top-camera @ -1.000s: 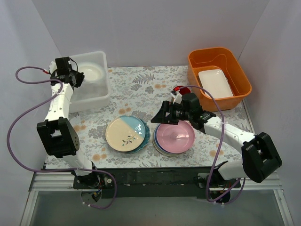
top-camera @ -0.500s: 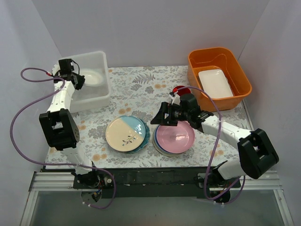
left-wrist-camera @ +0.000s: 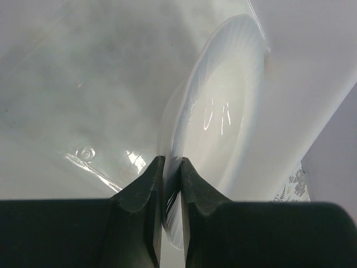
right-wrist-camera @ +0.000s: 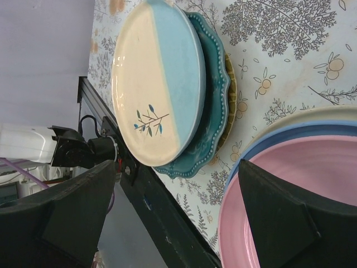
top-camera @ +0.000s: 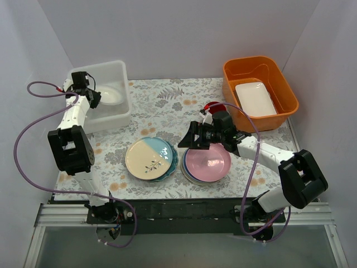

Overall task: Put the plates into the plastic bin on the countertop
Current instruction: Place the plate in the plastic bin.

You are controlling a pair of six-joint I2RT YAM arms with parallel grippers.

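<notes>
While the left arm is busy at the bin, the right one waits over the stacks.

Top view: left end effector (top-camera: 92, 96) reaches over the wall of the plastic bin (top-camera: 118, 68) at the far left of the surface (top-camera: 167, 103). A white plate (top-camera: 111, 92) sits inside the bin, seemingly tilted. Right end effector (top-camera: 187, 139) hovers low between two stacks, one topped by a cream-and-blue plate (top-camera: 148, 158), the other by a pink plate (top-camera: 207, 162). Orange tub (top-camera: 259, 60) with a white rectangular dish (top-camera: 255, 99) stands far right, and a dark red mug (top-camera: 213, 105) is just behind the right wrist. None of these belong to the job.

Left wrist view: jaws drawn to a narrow slit, pinching the rim of the white plate. The plate's far side leans toward the bin's wall. It is inside the bin but not let go.

Right wrist view: fingers (right-wrist-camera: 72, 212) spread wide, nothing between them. A teal scalloped plate (right-wrist-camera: 211, 111) lies under the cream-and-blue one. A blue rim shows under the pink plate.

Judgement: the step in hand is setting one plate down in the bin, with the release not yet made. Next, the left jaws should part with the plate low enough to settle quietly, then lift clear of the wall. The right arm looks poised for the next pick. That calls for one finger under a top rim, which is awkward with the plates nested close.
</notes>
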